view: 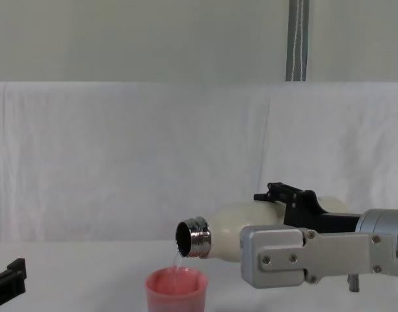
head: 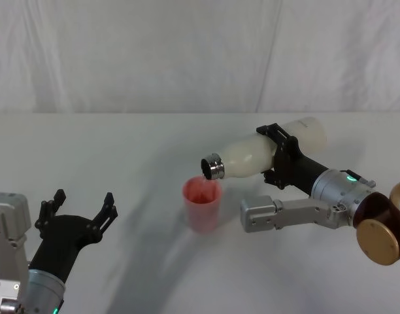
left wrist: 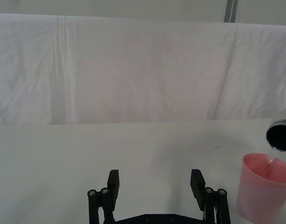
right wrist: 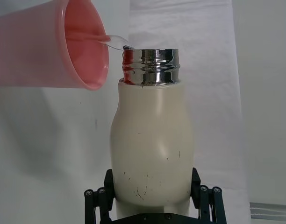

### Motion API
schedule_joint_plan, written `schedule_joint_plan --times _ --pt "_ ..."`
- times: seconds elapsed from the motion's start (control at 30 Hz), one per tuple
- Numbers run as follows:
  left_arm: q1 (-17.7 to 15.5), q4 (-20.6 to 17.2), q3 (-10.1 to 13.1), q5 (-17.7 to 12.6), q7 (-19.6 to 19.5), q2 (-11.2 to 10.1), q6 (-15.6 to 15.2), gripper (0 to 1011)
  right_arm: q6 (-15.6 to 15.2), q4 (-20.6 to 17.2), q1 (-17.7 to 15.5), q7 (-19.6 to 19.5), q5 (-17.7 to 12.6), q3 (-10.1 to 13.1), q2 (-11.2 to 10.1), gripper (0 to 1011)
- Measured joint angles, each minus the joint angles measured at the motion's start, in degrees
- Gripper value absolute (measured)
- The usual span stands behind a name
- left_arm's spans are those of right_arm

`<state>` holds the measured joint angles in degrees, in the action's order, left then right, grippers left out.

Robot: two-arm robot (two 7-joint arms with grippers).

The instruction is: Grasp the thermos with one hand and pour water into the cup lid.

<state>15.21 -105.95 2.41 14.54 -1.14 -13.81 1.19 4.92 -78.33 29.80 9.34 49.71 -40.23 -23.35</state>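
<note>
Closest to me, the left gripper (head: 82, 212) is just parked on the near left, fingers spread wide, holding nothing. Further out, the right gripper (head: 283, 156) is clamped around the thermos (head: 265, 152), tipped nearly flat, steel neck pointing off past its fingers. The cup lid stands right under the mouth, and a thin stream is falling in. So it's mid-pour; next I'd guess it needs tipping back upright before the cup overfills.

White table (head: 154, 261) spread with plain cloth; wrinkled white backdrop curtain (view: 121, 156) behind, grey vertical pole (view: 296, 39) above it.
</note>
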Motion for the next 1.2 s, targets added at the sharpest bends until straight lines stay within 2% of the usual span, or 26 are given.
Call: schedule_joint_plan --times 1.2 --pt "0.00 0.00 0.00 0.00 0.01 0.00 0.00 1001 -0.04 -0.82 0.11 0.25 0.68 -0.27 -0.55 950"
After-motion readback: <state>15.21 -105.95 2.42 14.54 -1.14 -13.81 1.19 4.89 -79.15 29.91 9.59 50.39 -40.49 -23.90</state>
